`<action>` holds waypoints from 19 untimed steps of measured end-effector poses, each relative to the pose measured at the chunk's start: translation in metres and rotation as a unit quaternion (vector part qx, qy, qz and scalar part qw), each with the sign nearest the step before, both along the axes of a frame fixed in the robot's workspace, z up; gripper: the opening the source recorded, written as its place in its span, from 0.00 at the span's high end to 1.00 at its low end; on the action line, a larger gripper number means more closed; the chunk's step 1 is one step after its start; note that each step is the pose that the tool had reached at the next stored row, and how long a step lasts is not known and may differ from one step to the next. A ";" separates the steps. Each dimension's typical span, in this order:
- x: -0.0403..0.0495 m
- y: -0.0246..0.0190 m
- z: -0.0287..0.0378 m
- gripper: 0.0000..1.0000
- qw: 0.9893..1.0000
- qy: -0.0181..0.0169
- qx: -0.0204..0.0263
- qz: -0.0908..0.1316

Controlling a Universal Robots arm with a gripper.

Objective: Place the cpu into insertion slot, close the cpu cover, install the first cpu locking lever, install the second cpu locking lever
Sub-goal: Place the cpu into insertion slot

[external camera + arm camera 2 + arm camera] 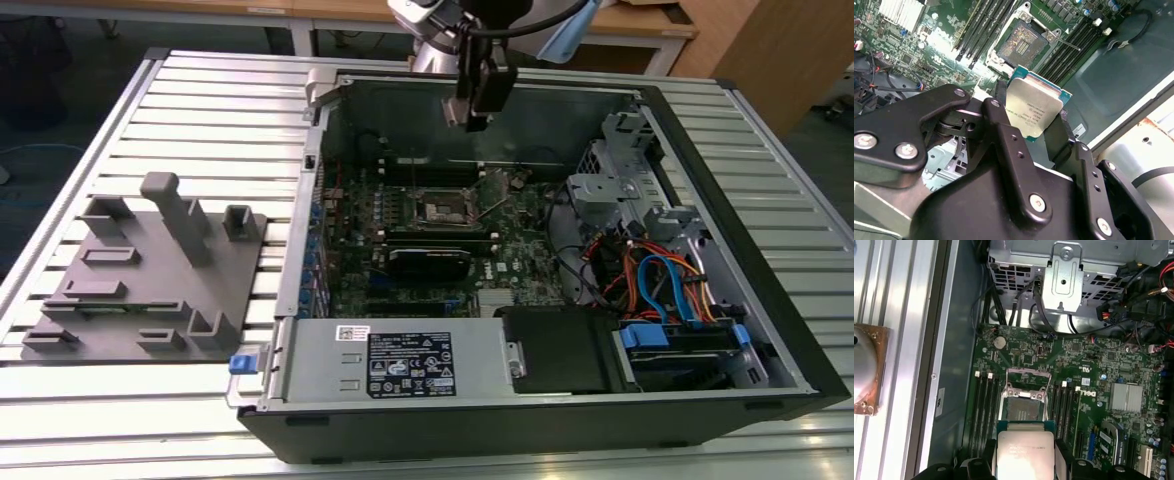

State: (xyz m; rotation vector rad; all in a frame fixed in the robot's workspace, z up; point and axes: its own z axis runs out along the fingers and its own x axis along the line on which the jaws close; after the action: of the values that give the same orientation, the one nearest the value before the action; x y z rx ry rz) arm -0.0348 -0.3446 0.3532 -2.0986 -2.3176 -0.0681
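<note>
The tool point(1031, 103) grips the cpu point(1035, 111) — insertion slot point(1021, 42) open.

The slatted worktop point(200, 100) is carrying an open computer case point(561, 425) and, on the exterior view's left, a grey rack point(147, 300).

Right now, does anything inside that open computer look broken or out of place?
Nothing stands out. The cpu sits straight in the gripper, held above the board, and the insertion slot lies open and empty.

cpu point(1035, 106) side edges behind end effector point(1030, 116)
</note>
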 end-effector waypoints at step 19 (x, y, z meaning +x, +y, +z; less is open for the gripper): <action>0.0000 0.0000 -0.0213 0.46 1.000 0.000 -0.001 -0.020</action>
State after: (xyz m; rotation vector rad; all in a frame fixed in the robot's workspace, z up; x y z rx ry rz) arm -0.0348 -0.3445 0.3319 -2.1461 -2.2759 -0.0656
